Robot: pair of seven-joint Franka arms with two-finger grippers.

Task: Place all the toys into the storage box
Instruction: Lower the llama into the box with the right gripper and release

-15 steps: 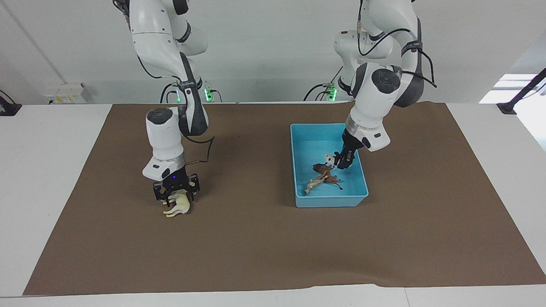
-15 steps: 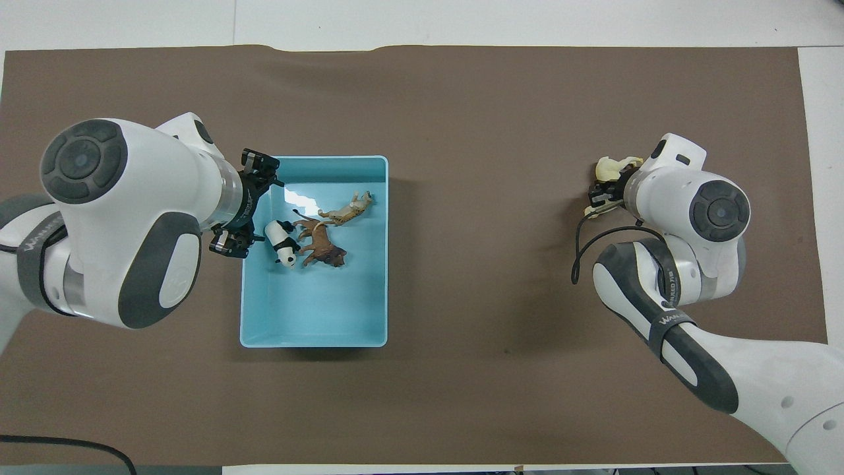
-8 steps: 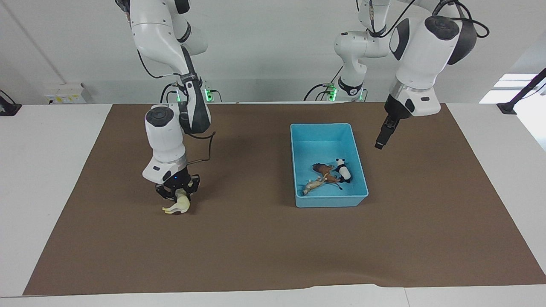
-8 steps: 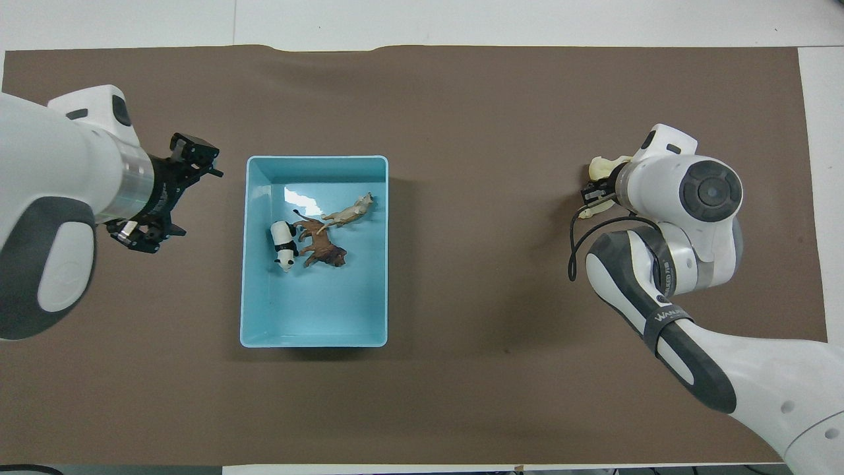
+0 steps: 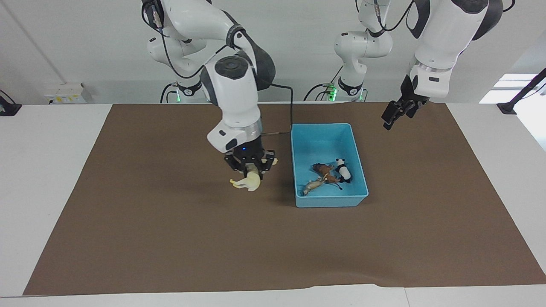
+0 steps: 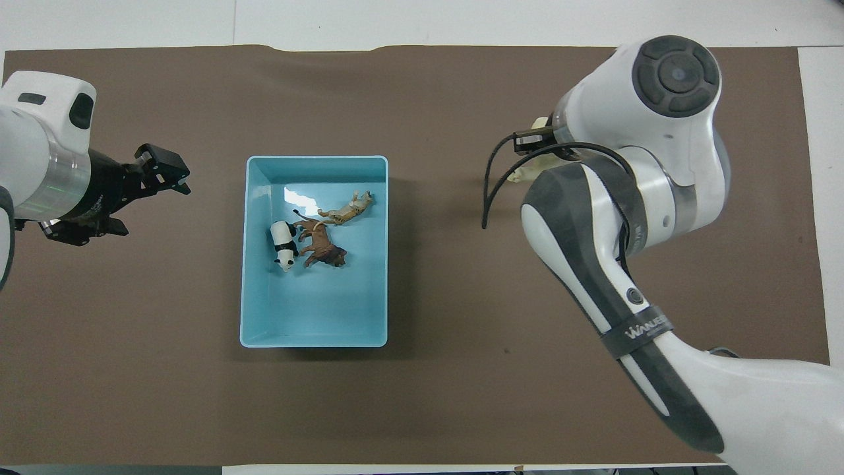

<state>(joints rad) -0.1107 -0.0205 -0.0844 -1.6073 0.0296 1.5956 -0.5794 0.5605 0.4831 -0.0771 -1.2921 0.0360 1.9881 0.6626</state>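
Note:
The light blue storage box (image 5: pixel 330 201) lies on the mat and also shows in the overhead view (image 6: pixel 313 320). In it lie the panda (image 5: pixel 342 169), the brown lion (image 5: pixel 323 169) and the orange tiger (image 5: pixel 315 184), close together. My right gripper (image 5: pixel 249 167) is shut on the pale yellow long-necked figurine (image 5: pixel 247 182) and holds it high above the mat, beside the box toward the right arm's end. In the overhead view the arm hides most of this figurine (image 6: pixel 527 175). My left gripper (image 5: pixel 393 115) is open and empty, raised over the mat beside the box toward the left arm's end.
A brown mat (image 5: pixel 170 247) covers most of the white table. The panda (image 6: pixel 283 245), lion (image 6: pixel 322 247) and tiger (image 6: pixel 346 209) fill the box's middle. The right arm's cable hangs near the box's wall.
My right gripper has lifted the yellow figurine and carried it across the mat to just beside the box. My left gripper has let go of the panda and risen away from the box.

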